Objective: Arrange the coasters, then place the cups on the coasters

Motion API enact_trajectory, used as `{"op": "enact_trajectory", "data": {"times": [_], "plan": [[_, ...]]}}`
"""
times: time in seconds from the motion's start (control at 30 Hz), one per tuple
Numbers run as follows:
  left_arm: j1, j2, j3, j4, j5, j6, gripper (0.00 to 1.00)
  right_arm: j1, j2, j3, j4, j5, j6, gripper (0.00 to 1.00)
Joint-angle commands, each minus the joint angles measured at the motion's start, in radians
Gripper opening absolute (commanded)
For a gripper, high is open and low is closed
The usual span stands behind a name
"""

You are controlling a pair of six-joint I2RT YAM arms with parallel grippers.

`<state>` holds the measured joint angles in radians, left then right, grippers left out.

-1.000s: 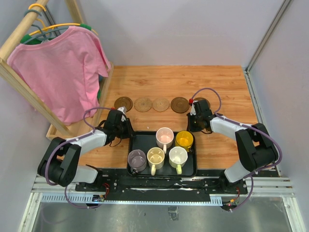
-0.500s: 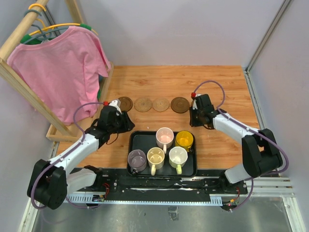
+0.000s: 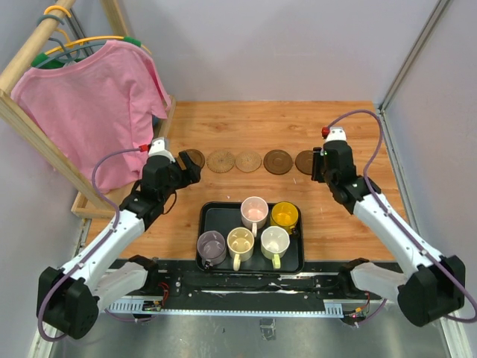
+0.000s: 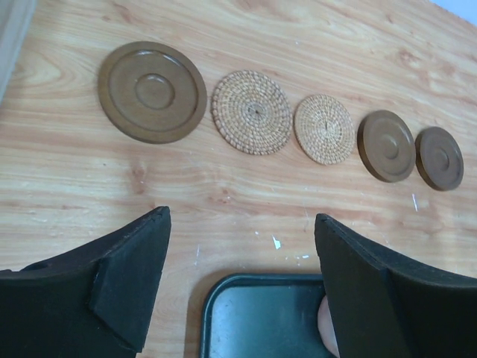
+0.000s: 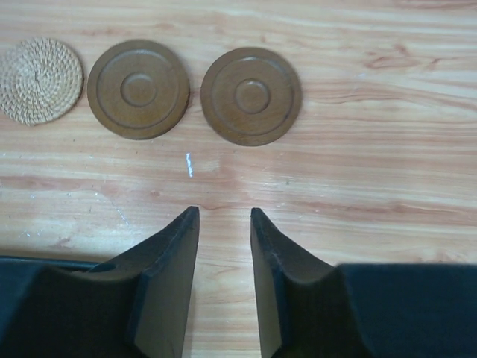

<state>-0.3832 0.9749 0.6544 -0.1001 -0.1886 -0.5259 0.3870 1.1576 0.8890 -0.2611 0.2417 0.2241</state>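
Coasters point(image 3: 248, 161) lie in a row of five across the wooden table point(image 3: 246, 123), beyond the black tray point(image 3: 220, 218). We see a dark brown disc point(image 4: 153, 91) at the left end, two woven tan discs point(image 4: 252, 112) next, then two more dark brown ones point(image 5: 251, 95) just beside each other on the right.

All five cups stand in the tray. The pink cup point(image 3: 254, 210) and amber cup point(image 3: 284, 215) are at the back. The purple cup point(image 3: 211, 245), cream-yellow cup point(image 3: 241, 242) and pale green cup point(image 3: 274, 241) are in front.

Our left gripper point(image 4: 240, 218) hangs over bare wood between the row and the tray, jaws spread wide, grasping nothing. Our right gripper point(image 5: 223, 211) hangs near the row's right end, jaws parted by a narrow gap with nothing between them.

A pink shirt point(image 3: 97, 112) hangs on a wooden rack point(image 3: 30, 51) at the left.
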Motion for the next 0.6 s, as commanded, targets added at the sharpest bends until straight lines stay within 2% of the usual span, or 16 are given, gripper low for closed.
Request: {"op": "enact_trajectory", "data": {"times": [0.0, 0.17, 0.57], "plan": [[-0.006, -0.043, -0.002, 0.044, -0.095, 0.020, 0.83, -0.011, -0.122, -0.057, -0.039, 0.093, 0.012, 0.38], [-0.006, -0.051, -0.011, 0.053, -0.104, 0.051, 0.85, -0.011, -0.214, -0.095, -0.100, 0.061, 0.028, 0.41], [-0.006, -0.080, -0.065, 0.068, -0.085, 0.043, 0.85, -0.011, -0.217, -0.031, -0.428, -0.230, -0.026, 0.46]]}}
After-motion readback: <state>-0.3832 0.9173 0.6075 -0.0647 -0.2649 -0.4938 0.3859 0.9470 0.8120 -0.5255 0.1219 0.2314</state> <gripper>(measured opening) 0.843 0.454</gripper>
